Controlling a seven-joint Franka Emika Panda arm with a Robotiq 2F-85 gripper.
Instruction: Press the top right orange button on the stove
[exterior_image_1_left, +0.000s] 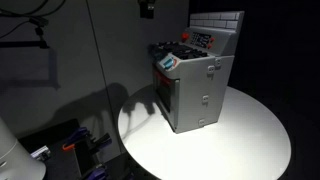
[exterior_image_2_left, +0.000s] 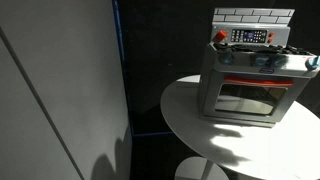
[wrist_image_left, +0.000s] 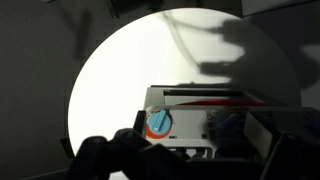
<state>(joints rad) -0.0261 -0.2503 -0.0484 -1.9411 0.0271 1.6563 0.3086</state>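
Note:
The small grey stove (exterior_image_1_left: 195, 85) stands on a round white table (exterior_image_1_left: 250, 140); it shows in both exterior views (exterior_image_2_left: 250, 80). Its light tiled back panel (exterior_image_2_left: 253, 15) rises behind a control strip (exterior_image_2_left: 250, 37) with a red-orange knob (exterior_image_2_left: 221, 36) at one end. The wrist view looks down on the stove (wrist_image_left: 200, 112) and shows a blue-and-orange dial (wrist_image_left: 158, 122) on its front. My gripper (exterior_image_1_left: 147, 8) is only a dark piece at the top edge, above the front of the stove. Its jaws are too dark and blurred to read.
The table's rim (exterior_image_2_left: 185, 115) is close to the stove's front, with bare white surface (wrist_image_left: 120, 70) around it. A grey wall panel (exterior_image_2_left: 60, 90) stands beside the table. Clutter lies on the dark stand by my base.

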